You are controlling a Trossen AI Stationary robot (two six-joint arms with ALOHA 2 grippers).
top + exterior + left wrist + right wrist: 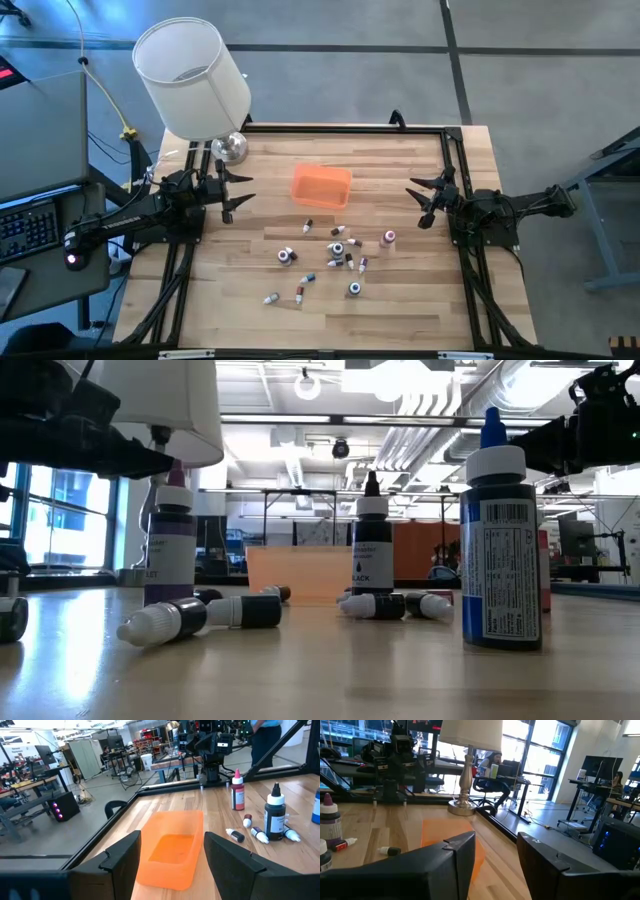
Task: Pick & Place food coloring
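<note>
Both arms parked at tabletop point(400, 310) edges, left gripper point(240, 190) half open, right gripper point(420, 200) partly open, both empty; food coloring bottles point(335, 255) scattered near orange tray point(320, 186)—pick an upright, isolated one first.

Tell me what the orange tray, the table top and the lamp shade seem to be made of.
Orange tray: probably thin plastic, translucent, with a soft sheen and rounded moulded corners.
Table top: looks like wood, butcher-block strips with visible grain and a light satin finish that reflects the bottles in the low view.
Lamp shade: white and matte, likely fabric or paper over a frame; hard to tell which.
</note>
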